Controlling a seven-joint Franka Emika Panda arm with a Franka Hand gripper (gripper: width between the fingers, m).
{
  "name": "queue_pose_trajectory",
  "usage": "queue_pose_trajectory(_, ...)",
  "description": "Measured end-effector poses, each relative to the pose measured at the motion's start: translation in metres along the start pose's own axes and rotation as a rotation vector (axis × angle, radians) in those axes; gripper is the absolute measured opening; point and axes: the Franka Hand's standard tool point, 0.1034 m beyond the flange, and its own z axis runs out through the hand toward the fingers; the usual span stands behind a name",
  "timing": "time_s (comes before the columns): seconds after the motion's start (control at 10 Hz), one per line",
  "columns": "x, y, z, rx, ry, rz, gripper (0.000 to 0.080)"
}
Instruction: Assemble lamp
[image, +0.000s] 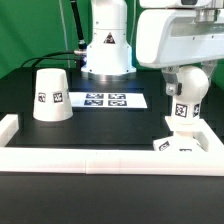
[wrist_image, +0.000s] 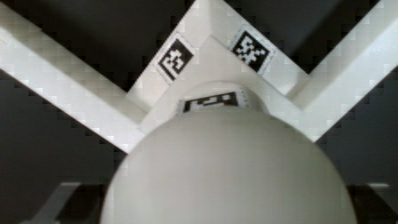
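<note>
Right up against the wrist cam is the round white plastic bulb on its stem (wrist_image: 222, 165). It hangs straight under the claw (image: 186, 92), and the jaws show on both sides of it, so I can tell the claw is clamped on it. Looks light, stiff and slick, so I'd grab the stem rather than the dome. Just below the claw is the small square white base block (image: 178, 143), tucked against the long white border rail (image: 90, 160). Farther out on the dark table (image: 110, 125) lies the marker board (image: 105, 100). The white conical shade (image: 52, 97) stands well apart from the claw, so plenty of room.
</note>
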Motion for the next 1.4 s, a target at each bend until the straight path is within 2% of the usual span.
queue_pose_trajectory(0.2,-0.0002,0.0,0.0001,0.001,0.012,0.229,0.0577)
queue_pose_trajectory(0.4,-0.0023,0.0023,0.0007,0.017,0.015,0.491,0.0579)
queue_pose_trajectory(1.1,-0.0037,0.0045,0.001,0.021,0.017,0.967,0.058)
queue_pose_trajectory(1.4,-0.0089,0.0006,0.0011,0.039,0.029,1.304,0.058)
